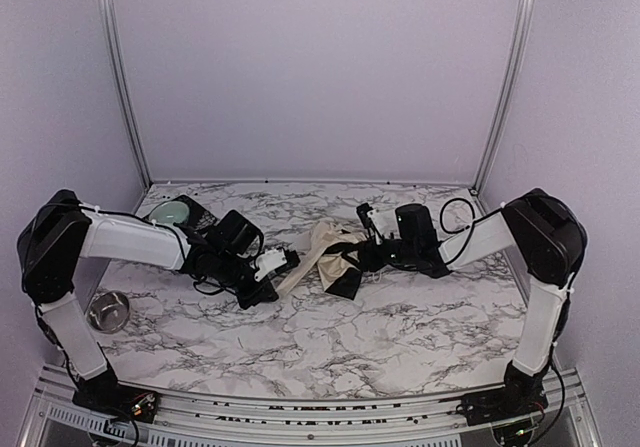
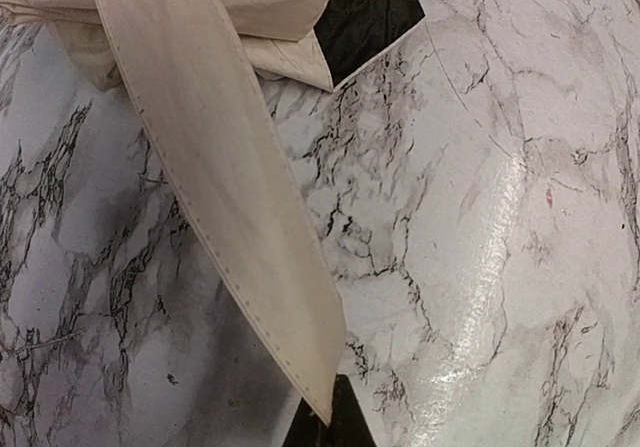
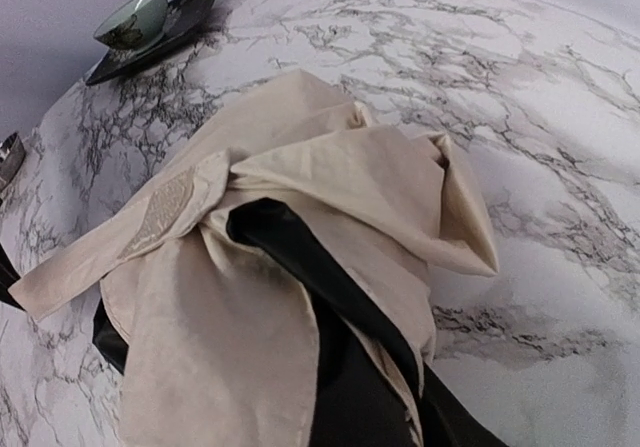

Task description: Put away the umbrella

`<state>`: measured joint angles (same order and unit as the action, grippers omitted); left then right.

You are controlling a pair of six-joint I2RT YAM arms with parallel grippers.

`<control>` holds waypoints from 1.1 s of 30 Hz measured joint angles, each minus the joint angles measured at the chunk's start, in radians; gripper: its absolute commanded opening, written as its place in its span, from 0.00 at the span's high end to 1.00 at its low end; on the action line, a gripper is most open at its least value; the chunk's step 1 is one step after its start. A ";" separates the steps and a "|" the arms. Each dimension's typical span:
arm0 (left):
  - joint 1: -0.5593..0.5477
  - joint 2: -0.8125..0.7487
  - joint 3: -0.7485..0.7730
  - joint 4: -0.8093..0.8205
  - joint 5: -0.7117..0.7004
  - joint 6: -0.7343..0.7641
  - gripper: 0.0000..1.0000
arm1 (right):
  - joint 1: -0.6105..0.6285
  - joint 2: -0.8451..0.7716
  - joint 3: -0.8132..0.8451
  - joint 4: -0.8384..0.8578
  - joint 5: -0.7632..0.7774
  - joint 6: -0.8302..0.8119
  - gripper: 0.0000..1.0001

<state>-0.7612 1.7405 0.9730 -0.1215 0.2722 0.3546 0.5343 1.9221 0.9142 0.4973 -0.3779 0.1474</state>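
Well, my left gripper (image 1: 283, 262) is pinched fully shut on the tip of the strap (image 2: 215, 167). This stitched cream band runs taut from the bottom centre of the left wrist view to its upper left, raised off the marble table (image 1: 400, 317). My right gripper (image 1: 358, 263) is sunk into the bundle from the other side. Its fingers are hidden under cloth, but it looks partway closed around bunched fabric.

Between the two, at the centre of the overhead view, sits the umbrella (image 1: 322, 245), crumpled cream-beige folds with black lining (image 3: 330, 297) showing. I cannot make out its shaft or handle.

My arms mirror each other. Their bases are at the bottom corners of the overhead frame and the elbows are raised near the left and right edges. The forearms angle inward so the wrists ride low over the table, facing one another.

Farther out, a pale green cup (image 3: 132, 17) rests on a black tray (image 3: 190, 12) in the upper left of the right wrist view. A small steel bowl (image 1: 108, 310) stands at the lower left of the overhead view, beside my left arm.
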 measured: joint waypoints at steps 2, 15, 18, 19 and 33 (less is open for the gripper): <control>0.000 0.025 0.035 -0.051 0.000 -0.002 1.00 | 0.000 -0.013 0.000 -0.048 0.003 -0.026 0.41; 0.011 0.191 0.241 -0.304 -0.011 0.012 1.00 | 0.010 -0.195 0.012 -0.406 0.078 -0.240 0.00; 0.011 0.191 0.242 -0.307 -0.011 0.012 1.00 | 0.042 -0.197 0.046 -0.470 0.105 -0.298 0.00; 0.011 0.191 0.242 -0.308 -0.011 0.012 1.00 | 0.061 -0.203 0.059 -0.491 0.113 -0.320 0.00; 0.011 0.191 0.242 -0.308 -0.011 0.011 1.00 | 0.156 -0.117 0.233 -0.618 0.271 -0.403 0.00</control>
<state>-0.7506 1.9316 1.2148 -0.4294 0.2615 0.3660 0.6903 1.8046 1.1473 -0.1207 -0.1066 -0.2558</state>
